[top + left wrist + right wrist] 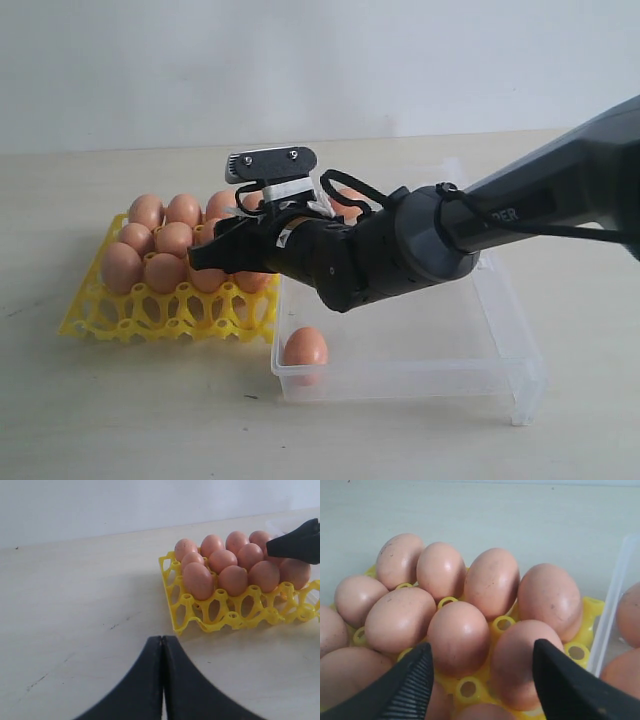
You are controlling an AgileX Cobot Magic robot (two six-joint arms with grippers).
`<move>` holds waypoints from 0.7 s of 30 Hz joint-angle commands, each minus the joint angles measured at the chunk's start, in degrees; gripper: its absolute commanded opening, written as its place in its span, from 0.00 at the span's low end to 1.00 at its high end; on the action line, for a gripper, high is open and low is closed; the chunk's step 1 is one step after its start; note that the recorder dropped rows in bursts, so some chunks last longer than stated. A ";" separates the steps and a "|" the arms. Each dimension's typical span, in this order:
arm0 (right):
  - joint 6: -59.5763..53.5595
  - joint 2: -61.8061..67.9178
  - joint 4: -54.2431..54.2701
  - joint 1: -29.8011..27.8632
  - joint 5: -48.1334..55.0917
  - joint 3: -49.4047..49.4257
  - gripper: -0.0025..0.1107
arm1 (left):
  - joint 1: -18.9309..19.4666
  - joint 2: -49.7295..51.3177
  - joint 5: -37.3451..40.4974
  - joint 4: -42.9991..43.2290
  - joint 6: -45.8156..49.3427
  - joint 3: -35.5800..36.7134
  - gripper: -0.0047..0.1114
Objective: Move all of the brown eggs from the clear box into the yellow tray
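The yellow tray point(160, 312) lies left of the clear box point(400, 380) and holds several brown eggs point(165, 240) in its cells. One brown egg point(305, 347) rests in the box's near left corner, and another point(350, 197) shows behind the arm. My right gripper point(235, 212) hovers open over the tray's right side. In the right wrist view its fingertips point(422, 662) stand wide apart above seated eggs point(459, 637), gripping none. My left gripper point(162, 641) is shut and empty above bare table, short of the tray point(225, 620).
The box's wall point(615, 605) runs right beside the tray edge, with eggs point(630, 615) behind it. The right arm point(520, 215) stretches across the box from the right. Pale tabletop point(120, 410) surrounds both containers.
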 commanded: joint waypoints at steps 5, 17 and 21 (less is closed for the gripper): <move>4.79 -0.81 0.38 -0.35 -0.47 -0.36 0.54 | -0.25 -0.32 -0.45 0.12 -0.01 -0.23 0.04; -1.52 -10.63 0.65 -0.35 9.70 -0.36 0.53 | -0.25 -0.32 -0.45 0.12 -0.01 -0.23 0.04; -2.91 -11.97 0.65 -1.38 14.80 -0.36 0.53 | -0.25 -0.32 -0.45 0.12 -0.01 -0.23 0.04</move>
